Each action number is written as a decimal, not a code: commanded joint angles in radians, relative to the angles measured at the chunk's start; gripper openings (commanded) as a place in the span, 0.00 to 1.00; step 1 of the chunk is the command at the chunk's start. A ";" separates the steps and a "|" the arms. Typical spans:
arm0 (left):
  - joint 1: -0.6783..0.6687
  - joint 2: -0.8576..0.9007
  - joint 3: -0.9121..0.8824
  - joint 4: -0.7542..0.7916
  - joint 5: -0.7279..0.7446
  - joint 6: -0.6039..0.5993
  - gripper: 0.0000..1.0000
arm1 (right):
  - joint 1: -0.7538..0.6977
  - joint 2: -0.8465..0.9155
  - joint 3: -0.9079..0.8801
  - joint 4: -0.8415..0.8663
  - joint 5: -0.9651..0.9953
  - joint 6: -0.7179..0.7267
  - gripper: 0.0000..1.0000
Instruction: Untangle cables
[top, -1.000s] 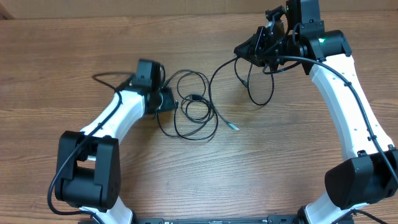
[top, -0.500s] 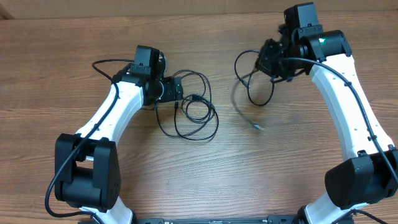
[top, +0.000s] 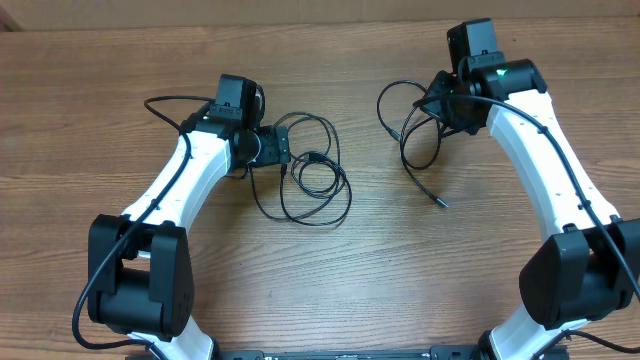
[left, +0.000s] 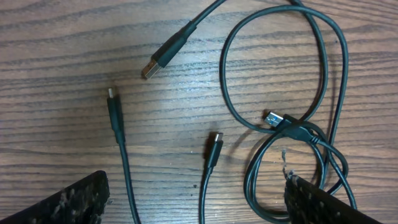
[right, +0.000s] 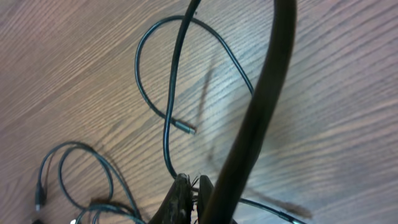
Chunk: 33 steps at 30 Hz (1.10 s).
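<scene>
A tangle of thin black cables (top: 312, 180) lies left of centre on the wooden table. My left gripper (top: 286, 148) stands open at its left edge, holding nothing. In the left wrist view its fingers (left: 68, 204) straddle two cable strands near the gripper (left: 196, 214), with a USB plug (left: 163, 57) and cable loops (left: 280, 118) beyond. My right gripper (top: 438, 98) is shut on a separate cable (top: 408, 150), apart from the tangle, whose free plug end (top: 441, 204) rests on the table. In the right wrist view the pinched fingertips (right: 185, 198) grip that thin cord (right: 166, 118).
Bare wooden tabletop (top: 380, 270) lies between the tangle and the separated cable. A thick black arm cable (right: 261, 106) crosses the right wrist view and hides part of the scene. Both white arms reach in from the near edge.
My left gripper has opened and moved slightly back. The right gripper has swung right with its cable, drawing it off the tangle; the free end now lies farther right.
</scene>
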 joint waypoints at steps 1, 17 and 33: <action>-0.005 -0.004 -0.021 -0.005 -0.014 0.011 0.90 | -0.005 0.005 -0.031 0.032 0.030 0.010 0.04; -0.005 -0.004 -0.034 -0.035 -0.014 0.011 0.95 | -0.005 0.018 -0.166 0.308 0.057 0.009 0.04; -0.005 -0.004 -0.034 -0.043 -0.014 0.011 1.00 | -0.005 0.052 -0.166 0.326 -0.013 0.009 1.00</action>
